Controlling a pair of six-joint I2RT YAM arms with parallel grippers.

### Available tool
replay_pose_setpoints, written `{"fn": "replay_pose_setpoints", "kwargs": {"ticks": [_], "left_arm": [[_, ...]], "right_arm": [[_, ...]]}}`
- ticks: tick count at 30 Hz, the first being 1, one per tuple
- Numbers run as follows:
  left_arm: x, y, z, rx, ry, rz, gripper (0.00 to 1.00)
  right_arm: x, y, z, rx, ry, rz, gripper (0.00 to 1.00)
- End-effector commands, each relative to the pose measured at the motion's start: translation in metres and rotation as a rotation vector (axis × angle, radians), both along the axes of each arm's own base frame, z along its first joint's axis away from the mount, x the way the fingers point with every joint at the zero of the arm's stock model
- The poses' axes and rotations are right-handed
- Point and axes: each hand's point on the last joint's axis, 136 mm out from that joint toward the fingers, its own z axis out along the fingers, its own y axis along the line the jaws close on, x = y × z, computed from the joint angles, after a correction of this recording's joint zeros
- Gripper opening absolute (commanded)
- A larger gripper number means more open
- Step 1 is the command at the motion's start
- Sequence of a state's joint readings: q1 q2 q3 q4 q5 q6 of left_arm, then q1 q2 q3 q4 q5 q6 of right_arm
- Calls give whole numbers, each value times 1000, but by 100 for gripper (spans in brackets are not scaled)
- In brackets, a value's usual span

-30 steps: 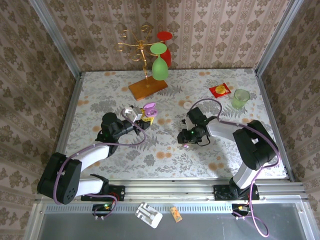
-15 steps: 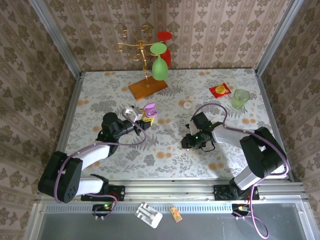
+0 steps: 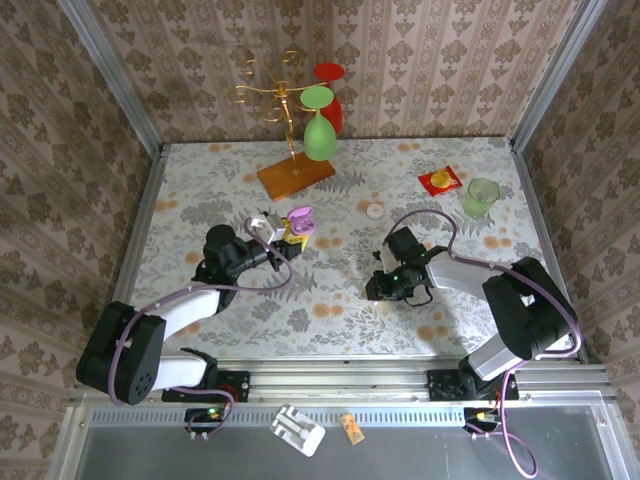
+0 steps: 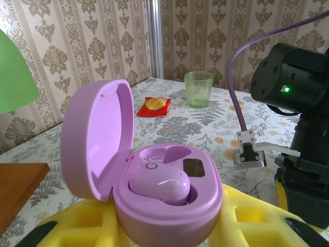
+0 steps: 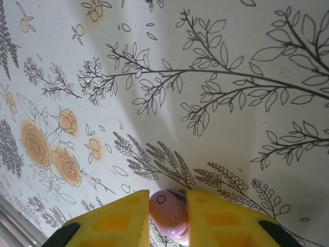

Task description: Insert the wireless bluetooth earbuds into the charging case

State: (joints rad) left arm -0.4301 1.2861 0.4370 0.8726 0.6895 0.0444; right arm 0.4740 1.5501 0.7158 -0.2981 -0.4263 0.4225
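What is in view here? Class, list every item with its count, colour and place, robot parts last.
Charging case: one, lilac, open, in the left jaws.
Earbuds: two, lilac; one in the case, one between the right jaws.
Glass stand: one, gold, wooden base, far side.
Stem glasses: one green, one red, at the stand.
Cup: one, green, far right.
Packet: one, red, beside the cup.
Disc: one, white, centre.
Arms: two, black and grey; left, right, near edge.
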Motion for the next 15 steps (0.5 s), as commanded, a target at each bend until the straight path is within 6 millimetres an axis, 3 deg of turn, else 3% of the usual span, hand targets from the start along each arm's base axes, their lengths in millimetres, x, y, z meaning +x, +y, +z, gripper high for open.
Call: {"fn": "replay_pose_setpoints", "kwargs": {"ticks": [1,6,15], "left_arm": [[1,-3,15,-37,-28,-23,23],[2,-3,14,-35,-26,-22,23],[3,-5,15,-40,-26,-28,23]], "right_arm": [[-5,-6,1,-8,21,-27,21],[-2,-5,-1,2,14,-57,26],[-6,-6,3,19,11,-72,18]]}}
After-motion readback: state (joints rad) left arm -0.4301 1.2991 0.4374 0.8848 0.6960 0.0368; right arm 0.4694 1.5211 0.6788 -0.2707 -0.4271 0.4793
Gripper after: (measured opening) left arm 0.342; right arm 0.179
